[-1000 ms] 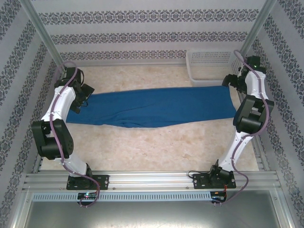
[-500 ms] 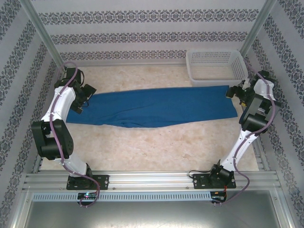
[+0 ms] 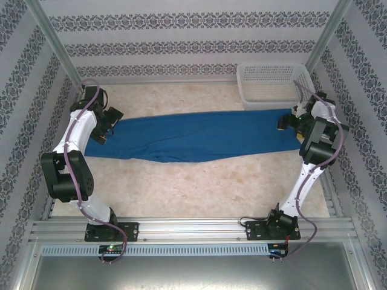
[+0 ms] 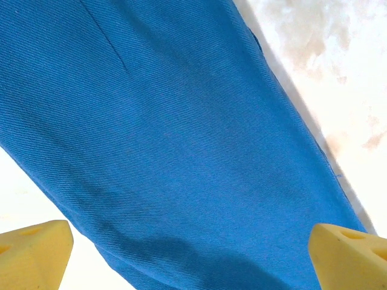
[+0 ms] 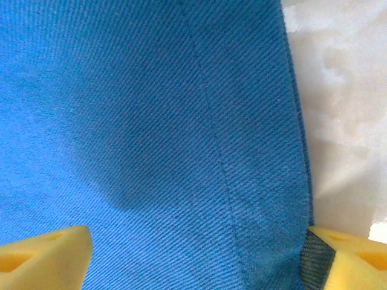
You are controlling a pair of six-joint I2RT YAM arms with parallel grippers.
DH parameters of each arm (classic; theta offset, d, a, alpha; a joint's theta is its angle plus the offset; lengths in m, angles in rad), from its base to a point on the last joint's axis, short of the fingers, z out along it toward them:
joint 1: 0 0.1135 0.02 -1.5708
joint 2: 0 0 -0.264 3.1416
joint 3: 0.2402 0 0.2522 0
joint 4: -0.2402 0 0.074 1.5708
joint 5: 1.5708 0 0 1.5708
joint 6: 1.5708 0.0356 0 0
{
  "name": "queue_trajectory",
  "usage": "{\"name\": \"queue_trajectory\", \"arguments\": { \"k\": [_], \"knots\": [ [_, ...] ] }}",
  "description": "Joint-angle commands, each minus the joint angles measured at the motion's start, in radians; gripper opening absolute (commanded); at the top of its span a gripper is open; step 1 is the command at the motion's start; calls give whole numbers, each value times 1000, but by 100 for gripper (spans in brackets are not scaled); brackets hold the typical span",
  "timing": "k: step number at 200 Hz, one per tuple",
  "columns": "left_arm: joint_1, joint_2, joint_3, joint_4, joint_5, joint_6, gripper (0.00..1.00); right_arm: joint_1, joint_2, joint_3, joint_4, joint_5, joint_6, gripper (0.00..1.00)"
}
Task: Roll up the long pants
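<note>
- Long pants are lying under both grippers, neither one gripping.
- L gripper is hovering over the L end w/ fingers spread wide, holding nothing.
- R gripper is hanging over the opp. end by the edge seam, jaws likewise wide, nothing held.
- Cloth is lying flat, full length, L to R across the table, w/ no turn of a roll showing.
- White basket is sitting just beside the far R end; contact unclear.
- Judging: prep only so far, w/ grabbing an end and all the rolling remaining.
</note>
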State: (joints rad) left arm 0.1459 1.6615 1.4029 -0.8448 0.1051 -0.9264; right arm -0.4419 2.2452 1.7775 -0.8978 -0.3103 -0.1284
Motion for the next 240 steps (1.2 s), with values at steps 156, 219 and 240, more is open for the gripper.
{"name": "queue_trajectory", "arguments": {
  "k": [156,219,240],
  "knots": [
    [12,1,-2,20,4,23,100,142,44,-52,45,368,-58,44],
    [15,13,2,36,10,28,100,185,-52,-112,33,396,41,0],
    [15,27,21,21,4,34,100,190,-146,-123,31,373,132,0]
  ]
}}
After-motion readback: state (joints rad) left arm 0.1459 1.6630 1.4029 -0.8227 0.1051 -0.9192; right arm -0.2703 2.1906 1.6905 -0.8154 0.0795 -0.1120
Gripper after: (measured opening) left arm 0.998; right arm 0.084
